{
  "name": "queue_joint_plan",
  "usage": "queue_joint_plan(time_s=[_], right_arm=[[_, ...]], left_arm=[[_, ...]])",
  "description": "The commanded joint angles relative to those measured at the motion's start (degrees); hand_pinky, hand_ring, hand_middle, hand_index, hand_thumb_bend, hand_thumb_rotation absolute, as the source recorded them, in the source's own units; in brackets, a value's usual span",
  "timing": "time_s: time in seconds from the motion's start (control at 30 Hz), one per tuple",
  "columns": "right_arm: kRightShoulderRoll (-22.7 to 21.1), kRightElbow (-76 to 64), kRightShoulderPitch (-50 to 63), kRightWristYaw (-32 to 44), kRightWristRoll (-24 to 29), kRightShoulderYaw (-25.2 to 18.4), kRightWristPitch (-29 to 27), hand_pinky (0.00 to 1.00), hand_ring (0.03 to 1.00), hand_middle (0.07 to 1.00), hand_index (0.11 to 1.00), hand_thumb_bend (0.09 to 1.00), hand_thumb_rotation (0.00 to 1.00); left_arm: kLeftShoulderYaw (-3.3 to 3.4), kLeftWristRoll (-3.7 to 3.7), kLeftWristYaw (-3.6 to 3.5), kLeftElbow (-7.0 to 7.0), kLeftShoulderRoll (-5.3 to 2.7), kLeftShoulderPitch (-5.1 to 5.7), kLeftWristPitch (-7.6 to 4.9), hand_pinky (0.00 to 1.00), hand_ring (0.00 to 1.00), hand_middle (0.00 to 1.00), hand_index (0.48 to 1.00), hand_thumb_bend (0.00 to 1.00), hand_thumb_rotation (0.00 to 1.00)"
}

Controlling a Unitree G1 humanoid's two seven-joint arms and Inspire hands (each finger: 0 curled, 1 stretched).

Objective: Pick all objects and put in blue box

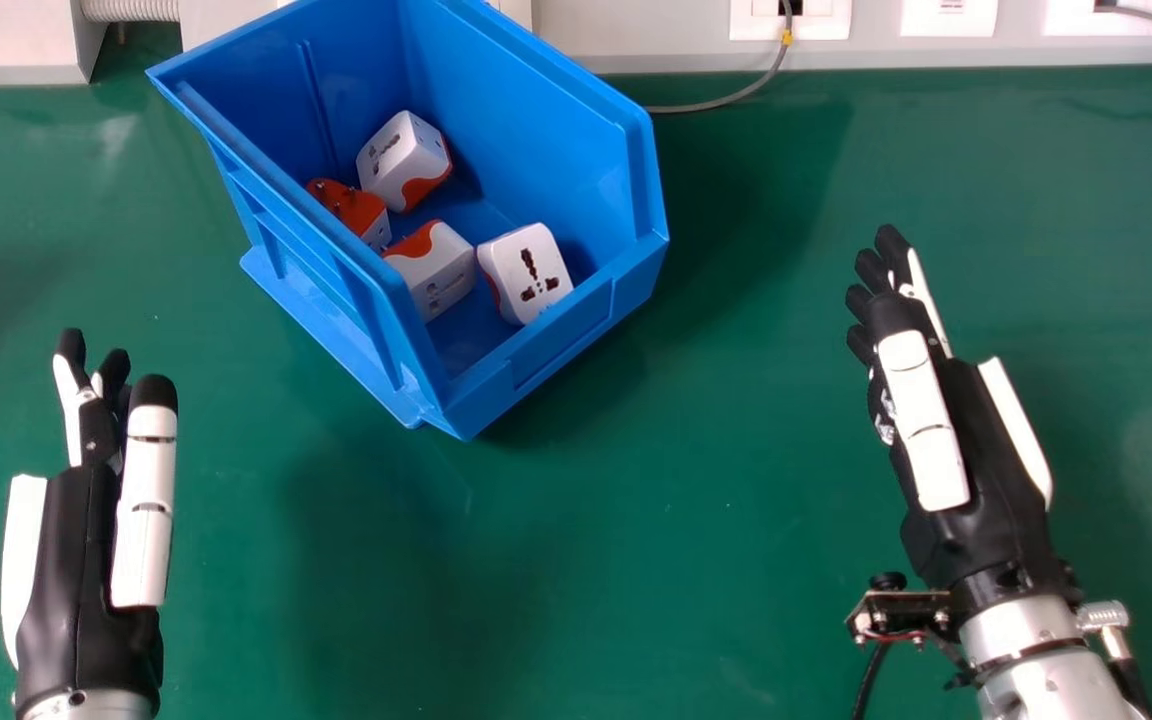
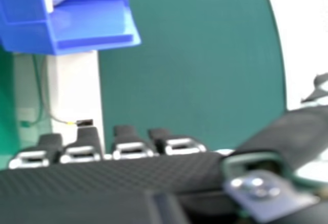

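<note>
In the head view the blue box holds several white and orange adapters, among them one at the back, one in front and one to the right. My left hand is open and empty, left of the box and nearer the robot. To the box's right, my right hand is also open with nothing in it. In the right hand view my right hand has its fingers extended, and the blue box stands beyond them.
A green table lies under everything. Along its back edge run white wall sockets with a grey cable reaching toward the box. A black cable hangs by the right wrist.
</note>
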Motion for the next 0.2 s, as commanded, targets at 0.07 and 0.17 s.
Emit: queue_joint_plan(time_s=[0.07, 0.17], right_arm=[[-0.07, 0.28, -0.79, 0.21, 0.66, -1.15, -2.69, 1.00, 1.000, 1.000, 1.000, 0.327, 1.00], [0.11, 1.11, -1.42, 0.14, 1.03, -1.73, -2.98, 1.00, 1.000, 1.000, 1.000, 0.317, 1.00]], left_arm=[[-0.47, 0.28, 0.21, -0.80, -0.30, 0.73, -1.52, 1.00, 1.00, 1.00, 1.000, 0.40, 0.99], [-0.71, 0.16, 0.33, -1.37, -0.60, 1.07, -0.91, 1.00, 1.00, 1.00, 1.000, 0.39, 0.98]])
